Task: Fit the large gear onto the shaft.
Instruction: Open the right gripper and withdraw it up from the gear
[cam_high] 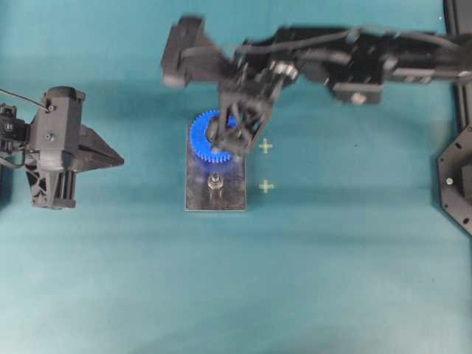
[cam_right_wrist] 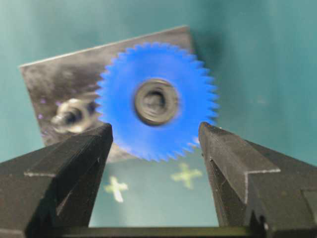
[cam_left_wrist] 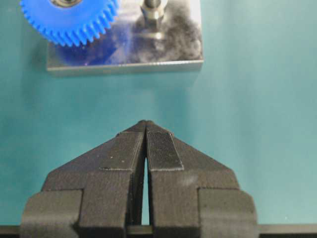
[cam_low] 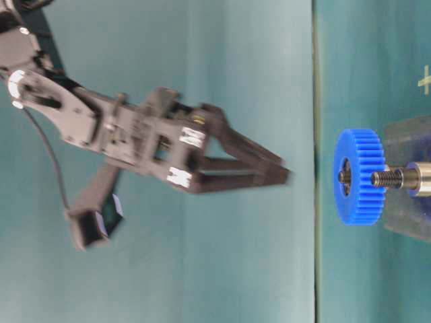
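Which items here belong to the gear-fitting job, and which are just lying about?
Job: gear, seated on its shaft; grey block; right tool, open above the gear.

Lying about: second pin, bare; two yellow crosses; left tool, shut, apart.

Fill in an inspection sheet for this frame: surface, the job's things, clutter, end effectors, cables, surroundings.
Surface: teal mat, two pale cross marks beside the block.
Job's things: large gear sits over one pin of the grey block, its bearing around that shaft; how far down it is seated cannot be told. The second pin is bare.
Clutter: nothing seen.
End effectors: right end effector open above the gear, not touching it; left end effector shut, empty, apart from the block.
Cables: black cable at the left arm; another along the right arm.
Surroundings: black frame parts at the right edge.
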Action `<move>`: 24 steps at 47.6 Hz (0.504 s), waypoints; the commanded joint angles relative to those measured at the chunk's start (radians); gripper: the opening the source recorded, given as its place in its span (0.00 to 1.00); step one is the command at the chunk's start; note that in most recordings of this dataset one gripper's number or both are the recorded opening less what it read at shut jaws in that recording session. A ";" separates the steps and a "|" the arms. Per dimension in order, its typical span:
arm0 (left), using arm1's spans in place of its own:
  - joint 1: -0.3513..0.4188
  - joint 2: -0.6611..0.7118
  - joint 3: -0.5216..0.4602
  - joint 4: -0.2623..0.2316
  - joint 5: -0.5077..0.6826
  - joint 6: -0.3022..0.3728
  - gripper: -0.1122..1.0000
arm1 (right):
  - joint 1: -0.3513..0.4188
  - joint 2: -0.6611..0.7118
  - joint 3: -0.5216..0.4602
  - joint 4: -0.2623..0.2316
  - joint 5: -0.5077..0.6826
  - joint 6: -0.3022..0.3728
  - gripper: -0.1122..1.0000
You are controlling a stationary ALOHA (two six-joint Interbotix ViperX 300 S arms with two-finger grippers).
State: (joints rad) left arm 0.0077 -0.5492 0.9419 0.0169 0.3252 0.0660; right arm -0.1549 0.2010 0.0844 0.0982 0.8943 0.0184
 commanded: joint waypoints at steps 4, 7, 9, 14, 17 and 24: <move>-0.002 -0.003 -0.011 0.003 -0.014 -0.002 0.10 | 0.021 0.032 -0.015 -0.002 -0.066 -0.002 0.77; -0.002 -0.003 -0.011 0.003 -0.014 -0.002 0.10 | 0.021 0.055 -0.021 -0.002 -0.069 -0.003 0.77; -0.002 -0.003 -0.011 0.003 -0.014 -0.002 0.10 | 0.023 0.071 -0.025 -0.002 -0.066 -0.003 0.77; -0.002 -0.003 -0.012 0.003 -0.014 -0.002 0.10 | 0.031 0.098 -0.029 -0.002 -0.063 -0.005 0.76; -0.002 -0.003 -0.012 0.003 -0.014 -0.002 0.10 | 0.035 0.110 -0.029 -0.002 -0.060 -0.005 0.75; -0.002 -0.003 -0.014 0.003 -0.014 -0.002 0.10 | 0.035 0.097 -0.037 -0.008 -0.046 0.000 0.74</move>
State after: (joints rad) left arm 0.0077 -0.5476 0.9419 0.0169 0.3206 0.0660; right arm -0.1289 0.3221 0.0660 0.0920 0.8437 0.0169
